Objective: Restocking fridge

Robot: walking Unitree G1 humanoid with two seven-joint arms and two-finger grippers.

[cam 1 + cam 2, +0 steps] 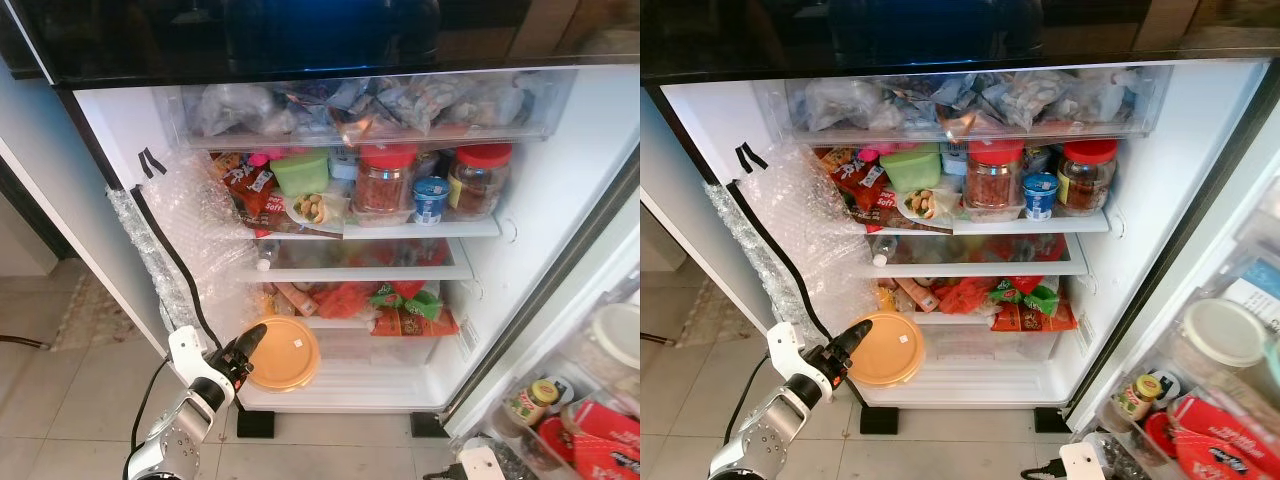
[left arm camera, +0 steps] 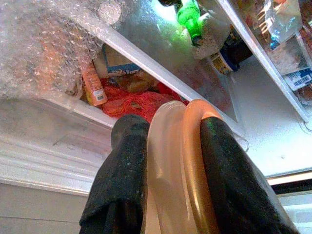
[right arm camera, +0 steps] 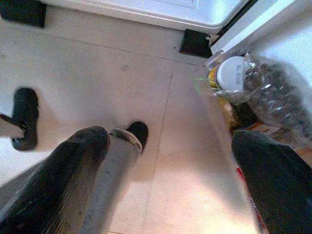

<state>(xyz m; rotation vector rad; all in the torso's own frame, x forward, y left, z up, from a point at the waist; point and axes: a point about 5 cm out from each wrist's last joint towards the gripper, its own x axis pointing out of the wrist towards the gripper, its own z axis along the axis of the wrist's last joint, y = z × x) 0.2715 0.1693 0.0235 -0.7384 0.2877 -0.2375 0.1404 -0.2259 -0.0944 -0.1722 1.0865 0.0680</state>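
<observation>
An open fridge stands before me with packed shelves. My left gripper is low at the fridge's bottom left, shut on the rim of a round orange lidded container held in front of the lowest shelf. In the left wrist view the two black fingers pinch the orange rim of the container. My right gripper hangs open over the tiled floor beside the door's lower bin.
Bubble wrap hangs along the fridge's left wall by a black cable. Red-lidded jars, a green box and packets fill the shelves. The door bin at right holds jars. Black fridge feet rest on the tiles.
</observation>
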